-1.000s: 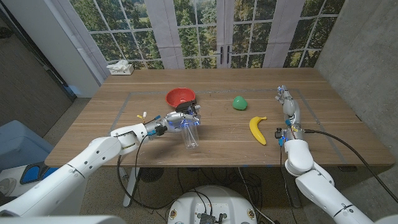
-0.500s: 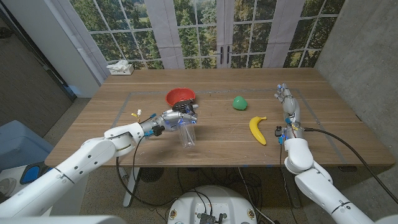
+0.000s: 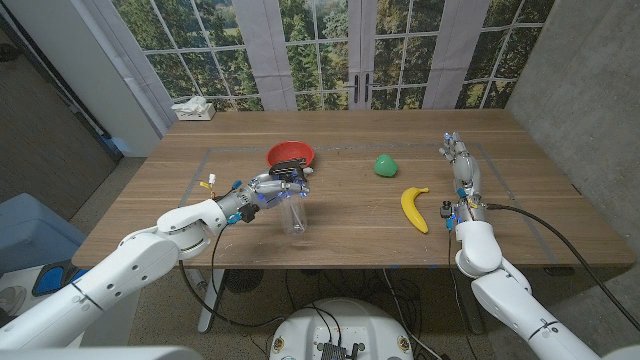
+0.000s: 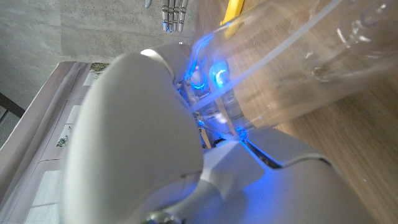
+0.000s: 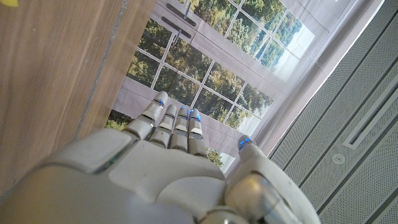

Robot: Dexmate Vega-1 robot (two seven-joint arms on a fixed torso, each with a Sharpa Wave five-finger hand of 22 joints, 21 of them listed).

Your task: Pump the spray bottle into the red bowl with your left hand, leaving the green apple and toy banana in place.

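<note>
Our left hand [image 3: 283, 186] grips the neck of the clear plastic spray bottle [image 3: 298, 216]; we cannot tell whether fingers press its pump.

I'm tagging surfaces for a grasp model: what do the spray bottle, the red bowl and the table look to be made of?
Spray bottle: clear, glossy plastic, it seems; the wood shows through it and a thin tube runs inside. Red bowl: probably smooth plastic, evenly red with a soft sheen. Table: wood or wood veneer, matte, with lengthwise grain.
</note>
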